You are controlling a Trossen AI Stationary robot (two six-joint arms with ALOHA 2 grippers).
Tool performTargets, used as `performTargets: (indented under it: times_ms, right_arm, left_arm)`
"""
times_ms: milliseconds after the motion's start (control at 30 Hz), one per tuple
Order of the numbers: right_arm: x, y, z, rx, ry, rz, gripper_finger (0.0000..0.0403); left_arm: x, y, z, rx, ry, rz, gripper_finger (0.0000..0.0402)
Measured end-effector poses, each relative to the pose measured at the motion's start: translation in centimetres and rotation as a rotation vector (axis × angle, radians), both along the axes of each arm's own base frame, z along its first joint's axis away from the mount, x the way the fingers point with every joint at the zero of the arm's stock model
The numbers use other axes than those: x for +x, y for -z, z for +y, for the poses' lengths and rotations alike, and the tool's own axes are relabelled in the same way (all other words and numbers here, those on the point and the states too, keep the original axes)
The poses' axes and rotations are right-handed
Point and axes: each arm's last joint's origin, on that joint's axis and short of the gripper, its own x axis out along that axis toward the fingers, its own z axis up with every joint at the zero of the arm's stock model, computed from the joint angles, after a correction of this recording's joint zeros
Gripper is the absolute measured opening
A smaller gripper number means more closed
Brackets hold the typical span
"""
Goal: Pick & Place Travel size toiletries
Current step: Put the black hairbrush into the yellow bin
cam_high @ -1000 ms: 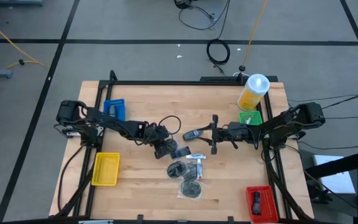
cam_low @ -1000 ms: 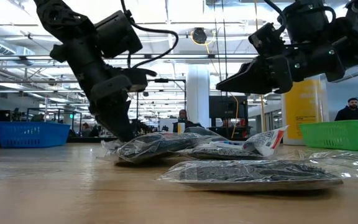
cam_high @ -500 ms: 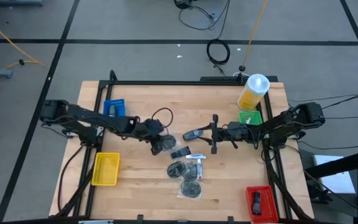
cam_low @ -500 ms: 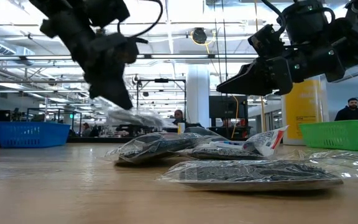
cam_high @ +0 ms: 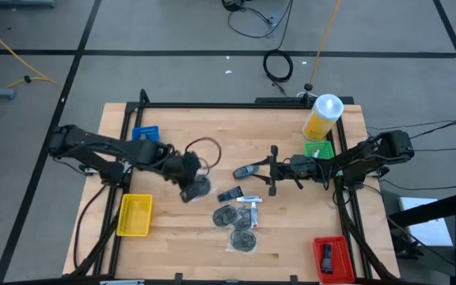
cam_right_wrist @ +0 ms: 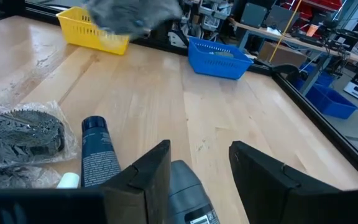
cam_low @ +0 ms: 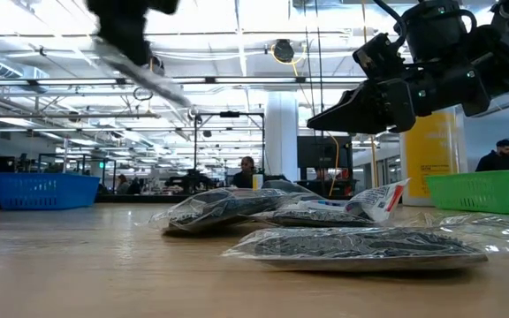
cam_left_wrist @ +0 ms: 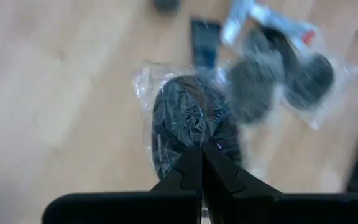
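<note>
A robotics lab or workshop: a framed wooden worktop on grey taped floor, loose cables at 12 o'clock, benches and overhead strip lights behind.

The tabletop is being shown as pale wood planks with a smooth, slightly satin finish, grain visible up close. A crinkly clear plastic bag, glossy with glare spots, is being pinched by the left pincer, whose fingers are looking like matt black plastic. The dark bundle inside is looking rough and stringy. The yellow bin and blue bin are being seen as latticed plastic. The dark tube is being lit as smooth with a soft sheen. The right pincer is also matt black.
</note>
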Motion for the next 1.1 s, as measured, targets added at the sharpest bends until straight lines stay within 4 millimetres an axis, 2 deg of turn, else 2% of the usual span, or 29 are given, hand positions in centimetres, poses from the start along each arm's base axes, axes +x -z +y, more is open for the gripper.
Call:
performTargets:
  times_ms: [267, 500, 700, 833, 967, 1100]
  right_arm:
    - [0.1, -0.4, 0.0, -0.001, -0.002, -0.042, 0.0155]
    - [0.1, -0.7, 0.0, -0.005, -0.003, -0.073, 0.0155]
    - [0.1, -0.9, 0.0, -0.005, -0.003, -0.092, 0.0155]
    - [0.1, -0.9, 0.0, -0.005, -0.003, -0.098, 0.0155]
    - [0.1, -0.9, 0.0, -0.005, -0.003, -0.098, 0.0155]
    - [0.1, -0.9, 0.0, 0.000, -0.002, -0.098, 0.0155]
  left_arm:
    - [-3.5, 0.3, -6.2, -0.136, -0.178, 0.185, 0.0000]
    - [-7.9, 0.7, -9.5, -0.116, -0.416, 0.385, 0.0000]
    - [-11.7, 0.8, -11.1, -0.035, -0.613, 0.530, 0.0000]
    - [-13.2, 1.3, -11.8, 0.018, -0.718, 0.487, 0.0000]
    - [-14.5, 2.5, -12.3, 0.046, -0.831, 0.452, 0.0000]
    - [-15.4, 4.7, -12.5, 0.064, -0.901, 0.443, 0.0000]
